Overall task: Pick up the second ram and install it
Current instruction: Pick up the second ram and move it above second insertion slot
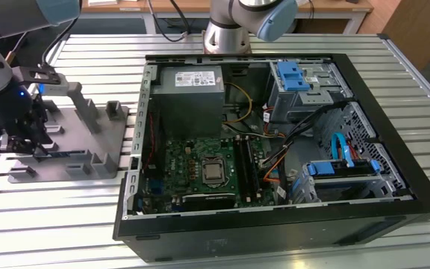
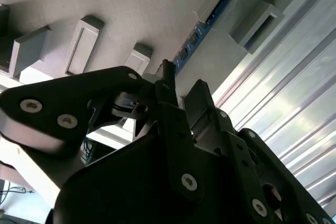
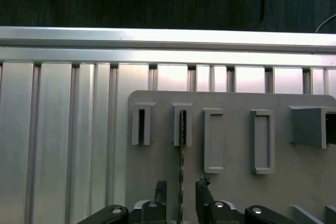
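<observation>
The second ram (image 3: 182, 145) sits between the end effector's (image 3: 181, 188) parted jaws.

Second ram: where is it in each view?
Exterior view: on the grey tray at the exterior view's left, too small to make out.
First wrist view: second ram edge-on in a post slot, gripper straddling it.
Second wrist view: second ram, blue, beyond the gripper.
Shared landmark: the tray's upright posts.

An open black computer case (image 1: 275, 235) takes up the centre and right of the exterior view. Inside, a green motherboard (image 1: 188, 162) lies below a grey power supply (image 1: 188, 92), with blue drive brackets (image 1: 290, 75) at upper right. A grey slotted tray (image 1: 80, 140) lies at left on the slatted metal table (image 1: 51, 224).
</observation>
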`<state>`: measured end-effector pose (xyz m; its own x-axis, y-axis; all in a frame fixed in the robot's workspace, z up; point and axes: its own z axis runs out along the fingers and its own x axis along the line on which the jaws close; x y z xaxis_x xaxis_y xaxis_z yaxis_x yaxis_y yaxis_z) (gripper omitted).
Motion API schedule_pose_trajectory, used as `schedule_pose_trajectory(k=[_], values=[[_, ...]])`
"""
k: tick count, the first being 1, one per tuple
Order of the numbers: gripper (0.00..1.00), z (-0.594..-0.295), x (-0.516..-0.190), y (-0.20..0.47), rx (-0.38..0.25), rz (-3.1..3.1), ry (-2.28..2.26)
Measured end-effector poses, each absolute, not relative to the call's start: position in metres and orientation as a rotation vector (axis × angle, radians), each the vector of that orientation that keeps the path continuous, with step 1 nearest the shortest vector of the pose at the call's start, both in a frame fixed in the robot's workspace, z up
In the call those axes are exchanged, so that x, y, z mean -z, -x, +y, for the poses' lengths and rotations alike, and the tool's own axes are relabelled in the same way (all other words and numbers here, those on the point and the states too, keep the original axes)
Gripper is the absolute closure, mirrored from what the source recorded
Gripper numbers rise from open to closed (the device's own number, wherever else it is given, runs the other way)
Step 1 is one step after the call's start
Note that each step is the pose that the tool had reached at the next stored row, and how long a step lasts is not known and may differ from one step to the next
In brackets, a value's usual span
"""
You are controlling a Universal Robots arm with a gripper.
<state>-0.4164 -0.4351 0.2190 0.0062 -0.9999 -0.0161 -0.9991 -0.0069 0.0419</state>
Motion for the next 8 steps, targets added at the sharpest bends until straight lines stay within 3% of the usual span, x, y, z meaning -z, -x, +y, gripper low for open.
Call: schedule_pose_trajectory(k=[8], values=[[0.65, -0.435, -0.205, 0.406, 0.062, -2.166, -2.246]])
